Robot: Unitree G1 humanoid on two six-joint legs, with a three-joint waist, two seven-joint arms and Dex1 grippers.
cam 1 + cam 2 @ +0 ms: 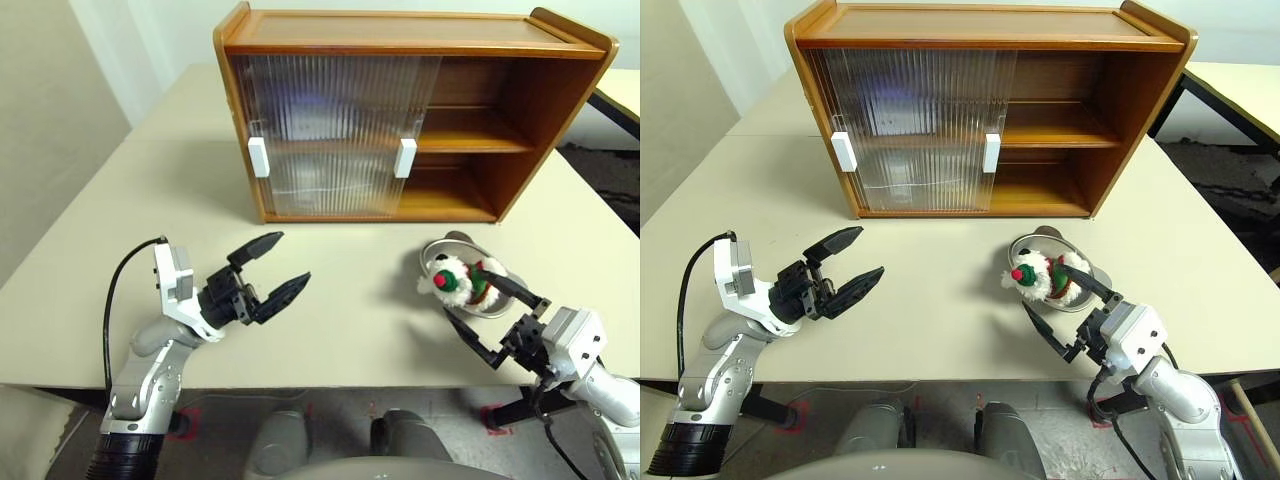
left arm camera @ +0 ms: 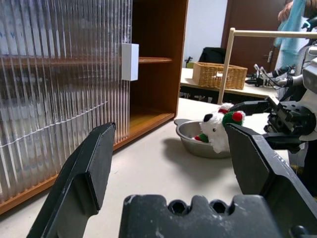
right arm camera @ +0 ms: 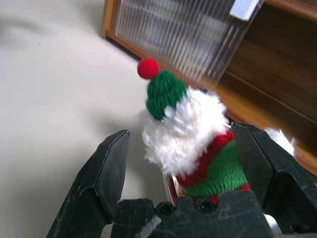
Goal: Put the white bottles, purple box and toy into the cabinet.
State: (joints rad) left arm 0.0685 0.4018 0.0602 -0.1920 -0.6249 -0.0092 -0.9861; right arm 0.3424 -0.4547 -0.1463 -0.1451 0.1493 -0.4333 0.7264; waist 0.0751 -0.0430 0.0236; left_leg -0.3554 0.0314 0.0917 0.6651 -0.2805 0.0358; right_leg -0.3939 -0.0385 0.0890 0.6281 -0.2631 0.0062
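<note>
Robot's right gripper brackets the toy, lower right of frame.

Its jaws stand wide either side of the plush, which lies in a steel bowl; left gripper, lower left, gapes empty before the cabinet.

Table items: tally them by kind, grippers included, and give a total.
Wooden cabinet: 1
Plush toy: 1
Steel bowl: 1
Robot grippers, left and right, both open: 2
Total: 5
</note>
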